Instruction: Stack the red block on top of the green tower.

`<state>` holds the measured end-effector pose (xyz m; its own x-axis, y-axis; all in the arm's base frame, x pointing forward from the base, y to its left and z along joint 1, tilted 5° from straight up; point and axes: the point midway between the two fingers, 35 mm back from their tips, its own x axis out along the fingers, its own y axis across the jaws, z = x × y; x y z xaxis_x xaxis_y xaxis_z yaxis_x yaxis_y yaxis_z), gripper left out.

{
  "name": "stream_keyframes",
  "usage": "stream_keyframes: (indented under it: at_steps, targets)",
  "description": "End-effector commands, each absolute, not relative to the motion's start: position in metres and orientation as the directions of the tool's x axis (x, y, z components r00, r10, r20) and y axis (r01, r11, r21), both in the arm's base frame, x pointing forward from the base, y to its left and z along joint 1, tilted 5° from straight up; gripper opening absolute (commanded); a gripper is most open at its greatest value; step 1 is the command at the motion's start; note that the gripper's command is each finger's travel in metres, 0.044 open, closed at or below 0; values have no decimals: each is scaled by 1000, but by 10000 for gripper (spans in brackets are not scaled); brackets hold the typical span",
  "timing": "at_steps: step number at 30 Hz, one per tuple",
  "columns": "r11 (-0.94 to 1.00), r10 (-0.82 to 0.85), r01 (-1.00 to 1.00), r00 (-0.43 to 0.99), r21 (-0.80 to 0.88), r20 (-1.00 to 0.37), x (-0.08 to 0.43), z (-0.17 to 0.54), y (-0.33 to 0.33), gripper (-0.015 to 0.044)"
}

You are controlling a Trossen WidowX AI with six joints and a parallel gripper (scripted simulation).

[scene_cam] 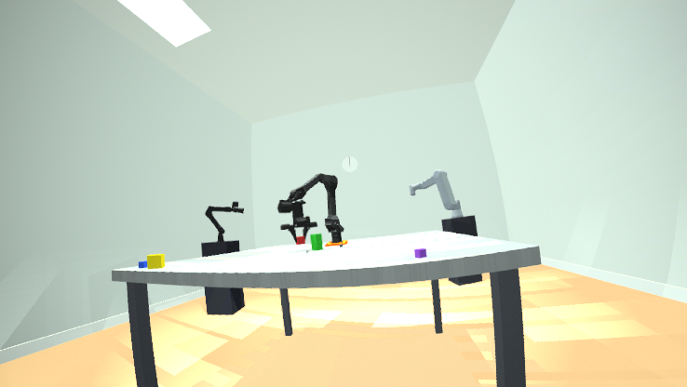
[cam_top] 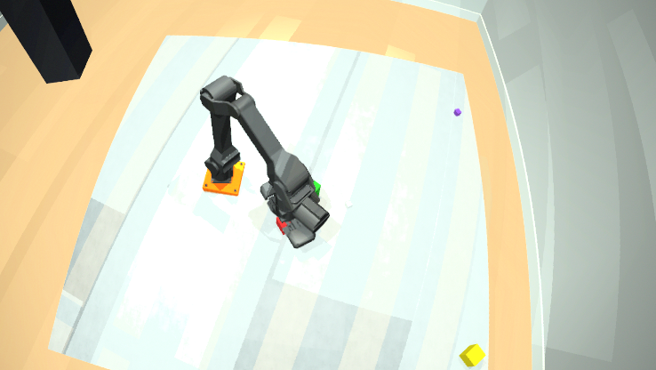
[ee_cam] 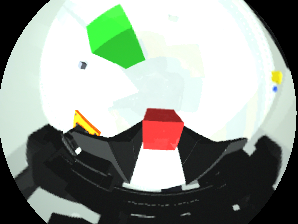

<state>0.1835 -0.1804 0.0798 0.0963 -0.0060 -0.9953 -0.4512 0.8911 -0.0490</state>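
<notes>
The red block [cam_top: 280, 225] [scene_cam: 300, 239] [ee_cam: 163, 134] is held between the two black fingers, a little above the table [scene_cam: 312, 279]. My gripper [scene_cam: 300, 240] [ee_cam: 159, 123] points down and is shut on it; in the top view the hand hides the fingers and part of the block. The green tower [cam_top: 316, 187] [scene_cam: 316, 241] [ee_cam: 115, 37] stands upright beside the held block, apart from it. Its top is higher than the red block in the exterior view. In the top view the arm partly covers the tower.
The orange arm base [cam_top: 220, 187] [ee_cam: 86, 123] is near the tower. A yellow block [cam_top: 472, 355] [scene_cam: 154, 260] and a blue block [scene_cam: 141, 264] are far off. A purple block [cam_top: 457, 112] [scene_cam: 420, 252] is at another edge. A small pale object [cam_top: 348, 204] lies beyond the tower.
</notes>
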Motion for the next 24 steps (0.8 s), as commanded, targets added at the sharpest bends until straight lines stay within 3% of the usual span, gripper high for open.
stream_keyframes:
  at_steps: [1, 15, 24]
  targets:
    - [890, -13, -453, 98, -56, -995, 182, 98, -181, 0]
    - [890, -13, -453, 98, -56, -995, 175, 161, -180, 0]
    - [890, -13, -453, 98, -56, -995, 177, 164, -180, 0]
